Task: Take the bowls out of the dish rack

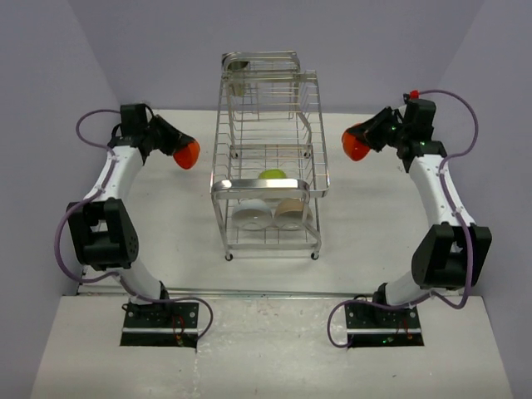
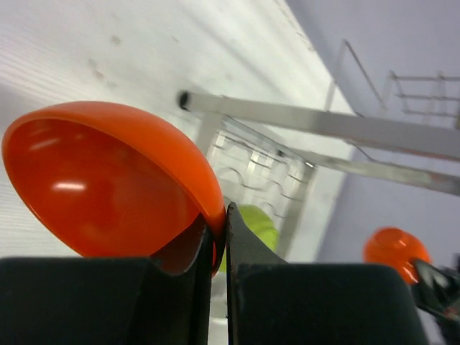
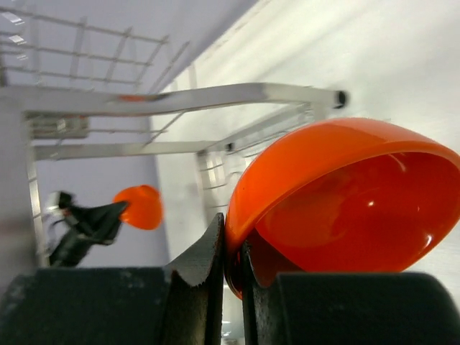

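The left pincer (image 2: 219,215) is closed down to a thin gap, its two fingers pinching the rim of one orange bowl (image 2: 108,187). The bowl juts out past the fingertips with its hollow turned towards the wrist camera. It hangs in the air above the tabletop (image 1: 174,224), left of the dish rack (image 1: 259,186) and well apart from it.

The right pincer (image 3: 231,230) grips the same way, clamped narrowly on the rim of the second orange bowl (image 3: 345,194), held aloft off the rack's right side.

The rack stands between the two arms. A lime-green bowl (image 1: 272,175) sits on its bottom tier. On the bottom tier a white bowl (image 1: 252,218) lies just left of a beige bowl (image 1: 291,214). Both seem tipped on edge, though the wires blur this.
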